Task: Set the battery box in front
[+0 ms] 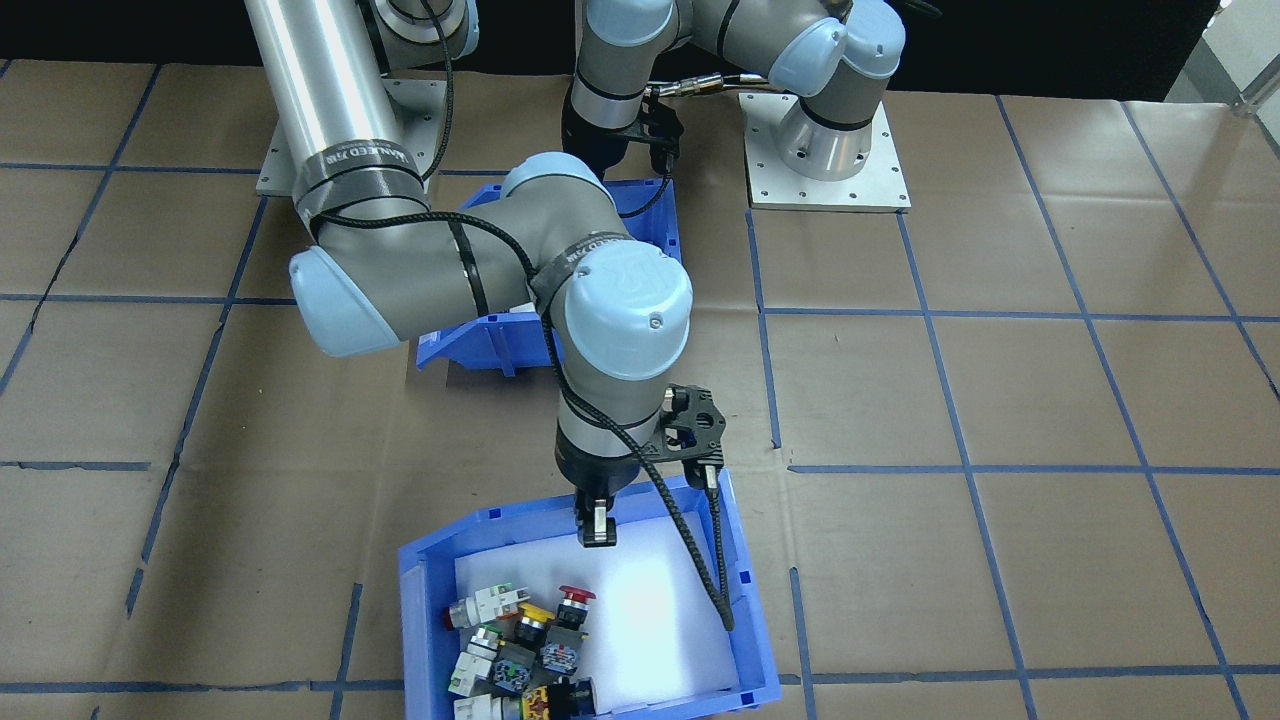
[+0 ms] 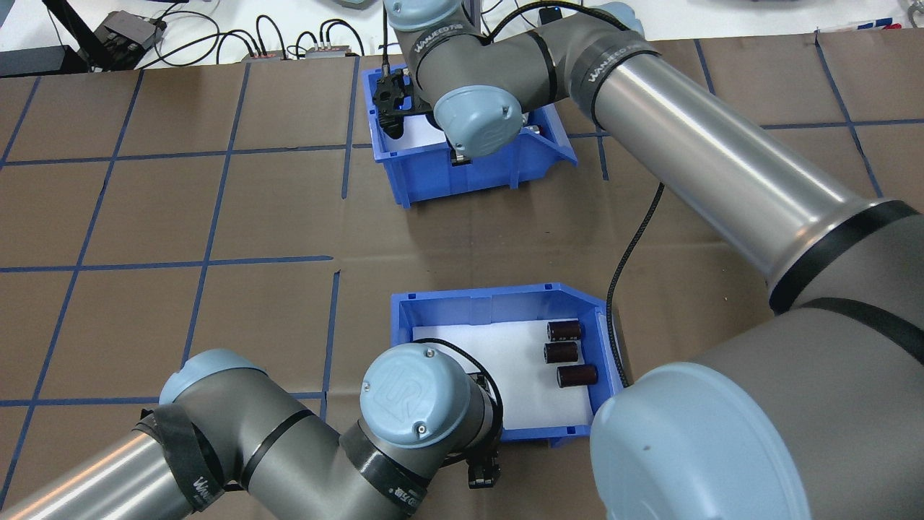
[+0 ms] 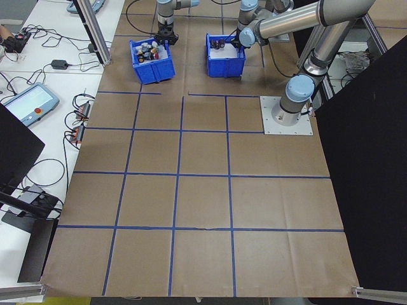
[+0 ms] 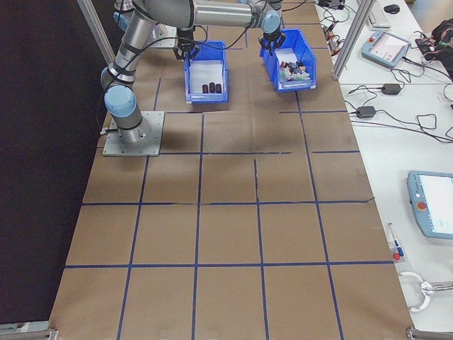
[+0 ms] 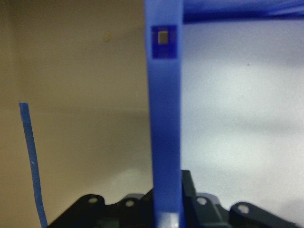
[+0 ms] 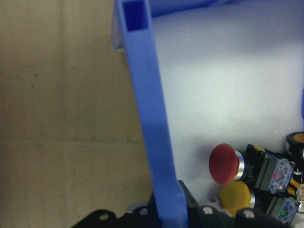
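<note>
Gripping: your left pincer [image 2: 484, 473] pinches the battery box [image 2: 433, 307] wall | right pincer [image 1: 596, 527] clamps the switch bin [image 1: 425, 590] wall

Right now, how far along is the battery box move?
Nothing looks done: the blue plastic bin with three dark cylindrical cells sits nearer the robot's base. In hand: the left pincer clamps its wall; the right pincer clamps the blue plastic bin of colourful push-button switches, which occupies the front. Left: swapping them.

brown taped-grid table [image 2: 216, 217], battery box [image 2: 498, 303], switch bin [image 2: 469, 170]
</note>
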### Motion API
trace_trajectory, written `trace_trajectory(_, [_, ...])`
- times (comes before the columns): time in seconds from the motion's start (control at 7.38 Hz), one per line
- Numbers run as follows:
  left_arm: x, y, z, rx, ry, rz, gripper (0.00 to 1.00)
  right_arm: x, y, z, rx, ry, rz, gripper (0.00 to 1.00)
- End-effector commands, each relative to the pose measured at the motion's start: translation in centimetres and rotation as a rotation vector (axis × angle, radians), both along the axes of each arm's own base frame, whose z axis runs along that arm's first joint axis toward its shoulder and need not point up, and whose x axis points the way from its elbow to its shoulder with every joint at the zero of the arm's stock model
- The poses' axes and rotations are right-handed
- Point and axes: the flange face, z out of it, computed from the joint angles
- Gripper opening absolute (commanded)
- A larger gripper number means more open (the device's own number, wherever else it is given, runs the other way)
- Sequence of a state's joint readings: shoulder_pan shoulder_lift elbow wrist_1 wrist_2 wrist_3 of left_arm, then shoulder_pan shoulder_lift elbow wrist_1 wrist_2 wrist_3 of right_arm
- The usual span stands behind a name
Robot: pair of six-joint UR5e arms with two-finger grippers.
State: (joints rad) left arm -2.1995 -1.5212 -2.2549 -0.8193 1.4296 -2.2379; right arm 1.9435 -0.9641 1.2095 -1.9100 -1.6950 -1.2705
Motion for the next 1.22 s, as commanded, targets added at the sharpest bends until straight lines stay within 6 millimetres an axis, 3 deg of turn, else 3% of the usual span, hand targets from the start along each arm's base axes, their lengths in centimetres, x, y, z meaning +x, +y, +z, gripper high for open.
trace_trajectory(0.0, [1.4, -0.7, 2.1, -0.083, -0.045, -0.065, 0.00, -8.5, -1.8, 4.7, 0.001, 0.008, -0.035, 0.00])
trace_trajectory(0.41, [9.6, -6.0, 4.9, -0.094, -0.069, -0.106, 0.00, -20.7, -4.8, 6.7, -0.001, 0.032, -0.198, 0.00])
trace_trajectory(0.54, [11.8, -7.8, 5.2, -0.104, -0.068, -0.100, 0.00, -23.7, -4.4, 6.7, 0.007, 0.057, -0.234, 0.00])
trace_trajectory(0.68, [13.2, -9.3, 5.4, -0.096, 0.008, -0.071, 0.00, -26.3, -2.7, 7.2, 0.007, 0.068, -0.262, 0.00])
trace_trajectory(0.95, [15.9, -14.2, 7.2, -0.102, 0.137, -0.017, 0.00, -31.5, 2.2, 8.1, 0.000, 0.063, -0.275, 0.00])
trace_trajectory(1.08, [16.4, -17.0, 6.9, -0.084, 0.188, -0.006, 0.00, -32.9, 4.7, 8.1, -0.020, 0.065, -0.248, 0.00])
